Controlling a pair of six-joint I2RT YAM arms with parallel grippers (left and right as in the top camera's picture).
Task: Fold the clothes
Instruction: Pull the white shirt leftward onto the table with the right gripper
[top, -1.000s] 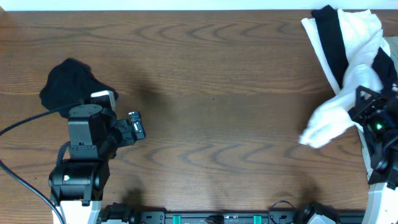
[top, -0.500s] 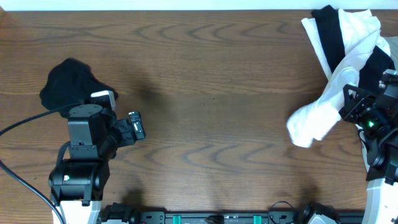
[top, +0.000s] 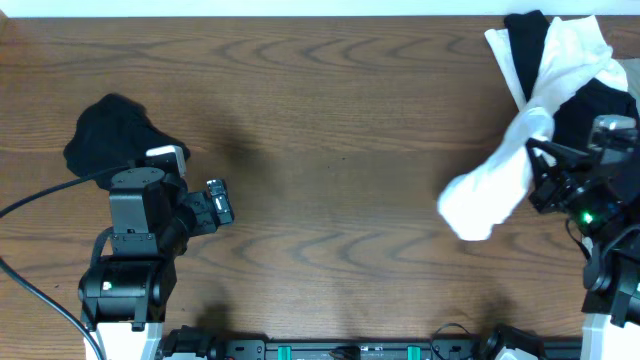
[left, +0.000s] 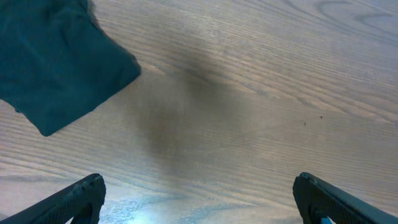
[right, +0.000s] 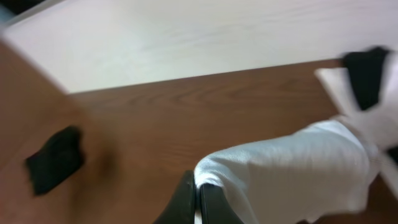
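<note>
A pile of black and white clothes (top: 525, 45) lies at the table's far right corner. A white T-shirt (top: 485, 195) stretches out of the pile toward the table's middle and hangs bunched above the wood. My right gripper (top: 538, 185) is shut on a fold of it. In the right wrist view the two fingers (right: 198, 200) press together on the white T-shirt's (right: 292, 171) edge. My left gripper (top: 218, 200) rests at the left, jaws wide open over bare wood (left: 199, 199) and holding nothing. A crumpled black garment (top: 110, 135) lies just behind it.
The black garment (left: 56, 62) fills the left wrist view's upper left corner. Beyond the table's far edge stands a white wall (right: 186, 37). A black cable (top: 40, 200) runs to the left arm's base. Wood grain tabletop (top: 330, 180) spans between the arms.
My right gripper has moved left, drawing the white T-shirt further out of the pile. The left arm has stayed still.
</note>
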